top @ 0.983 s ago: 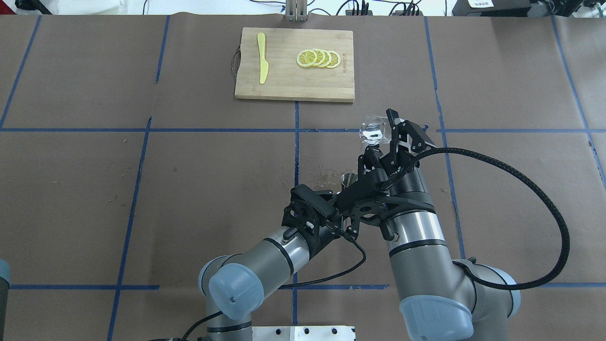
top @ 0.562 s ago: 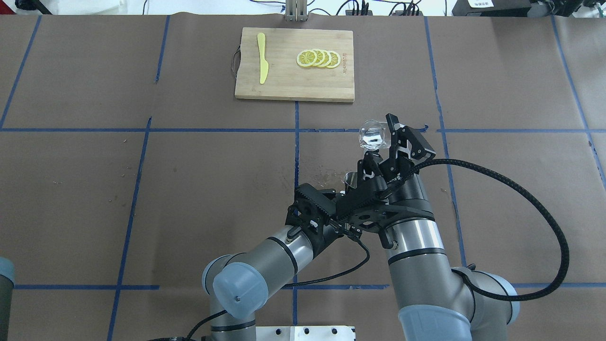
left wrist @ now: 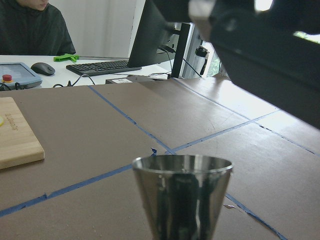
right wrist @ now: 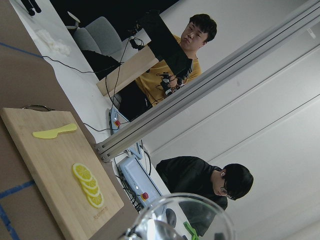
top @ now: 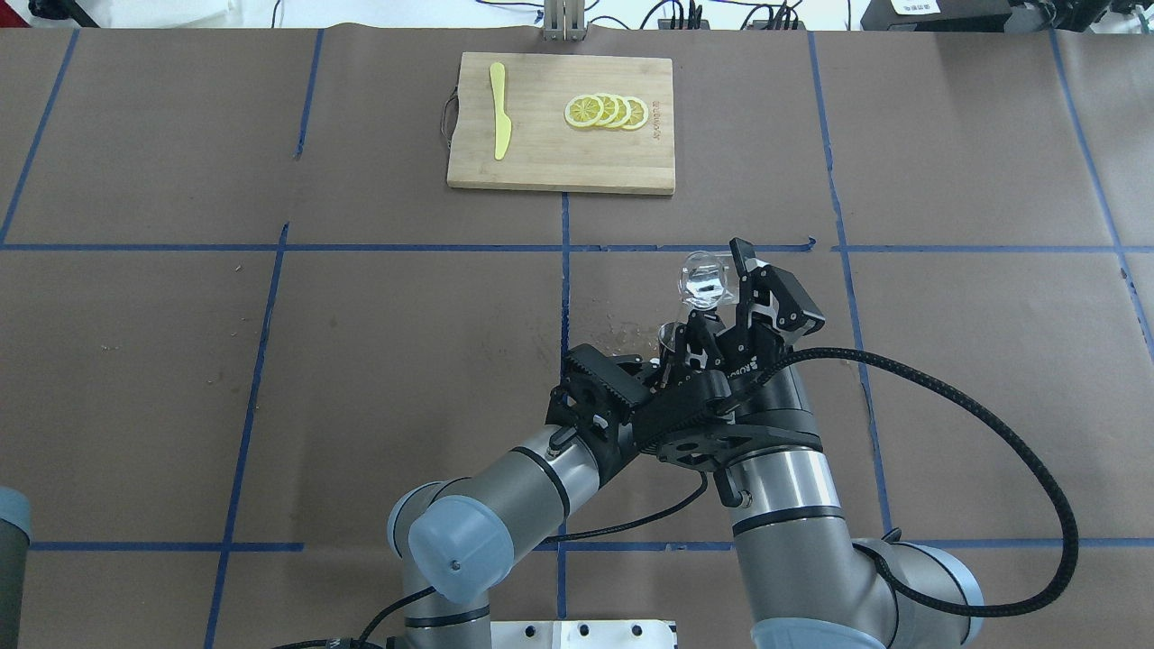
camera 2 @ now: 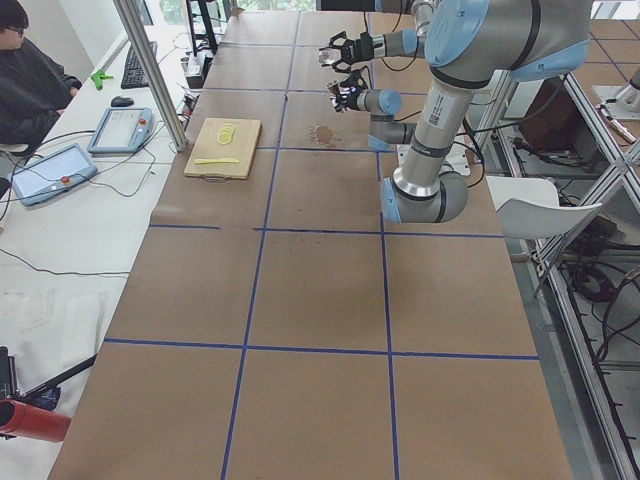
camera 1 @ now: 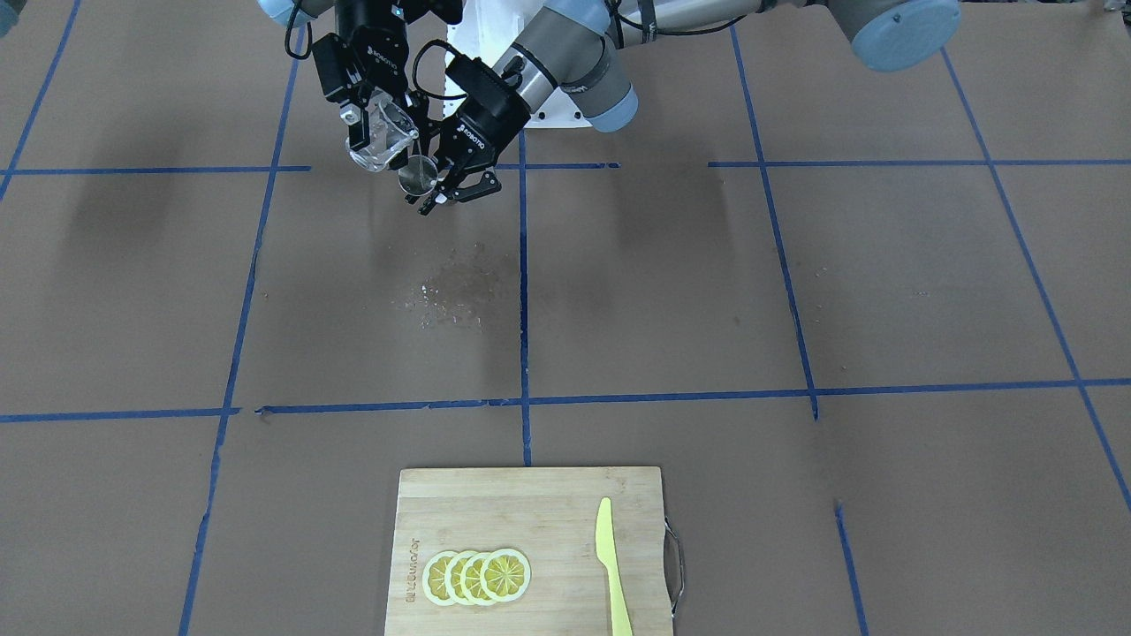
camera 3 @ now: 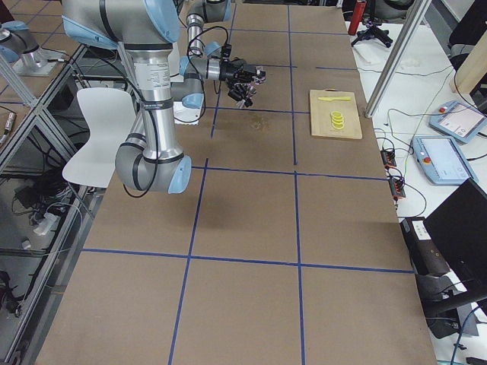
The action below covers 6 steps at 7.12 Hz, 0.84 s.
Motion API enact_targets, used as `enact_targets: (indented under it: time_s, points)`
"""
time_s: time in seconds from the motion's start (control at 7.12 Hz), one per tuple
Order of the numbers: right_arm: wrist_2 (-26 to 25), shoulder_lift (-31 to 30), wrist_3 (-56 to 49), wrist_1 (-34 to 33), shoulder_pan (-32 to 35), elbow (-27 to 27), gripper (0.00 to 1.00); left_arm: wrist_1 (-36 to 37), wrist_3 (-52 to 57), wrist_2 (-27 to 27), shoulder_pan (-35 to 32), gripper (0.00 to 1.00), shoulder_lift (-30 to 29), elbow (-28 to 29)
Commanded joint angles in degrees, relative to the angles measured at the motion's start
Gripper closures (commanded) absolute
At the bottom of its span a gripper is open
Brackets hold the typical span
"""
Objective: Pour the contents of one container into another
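Note:
The clear glass cup (top: 704, 272) hangs in the air, tilted, with my right gripper (top: 721, 287) shut on it. Its rim fills the bottom of the right wrist view as the glass cup (right wrist: 182, 220). Just beside and below it is the steel jigger (camera 1: 417, 175), upright, with my left gripper (camera 1: 437, 190) shut on its lower part. The overhead view shows only the top of the jigger (top: 669, 334), behind the right wrist. Seen from the front, the cup (camera 1: 378, 146) leans toward the jigger's mouth, nearly touching. The jigger (left wrist: 182, 195) stands centred in the left wrist view.
A wooden cutting board (top: 541, 171) lies at the far middle with lemon slices (top: 606, 111) and a yellow knife (top: 499, 110). Wet spots (camera 1: 451, 287) mark the brown paper under the grippers. Operators sit beyond the table's far side.
My right gripper has drawn the glass cup back toward the robot and closer to the jigger. The left gripper with the jigger has barely shifted.

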Motion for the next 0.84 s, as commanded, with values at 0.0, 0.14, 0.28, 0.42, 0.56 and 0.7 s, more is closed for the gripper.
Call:
enact_targets:
  time_s: [0.0, 0.14, 0.28, 0.42, 0.56, 0.7]
  points:
    - [-0.78, -0.26, -0.09, 0.00, -0.24, -0.42, 1.00, 0.00, 0.00, -0.02, -0.02, 1.00, -0.01, 0.02]
    - [-1.48, -0.35, -0.09, 0.00, -0.33, -0.68, 1.00, 0.00, 0.00, 0.06, -0.10, 1.00, -0.01, 0.02]
    - [-1.75, -0.52, -0.17, 0.00, -0.33, -1.12, 1.00, 0.00, 0.00, -0.02, -0.02, 1.00, -0.01, 0.02]
    - [-2.71, -0.61, -0.26, 0.00, -0.59, -1.30, 1.00, -0.09, 0.00, 0.06, -0.02, 1.00, -0.01, 0.02]
    - [-2.81, -0.61, -0.70, 0.00, -0.68, -1.30, 1.00, 0.00, 0.00, -0.02, -0.02, 1.00, -0.01, 0.02]
    - [-2.90, -0.61, -0.96, 0.00, -0.68, -1.48, 1.00, 0.00, 0.00, -0.02, -0.02, 1.00, -0.01, 0.02]
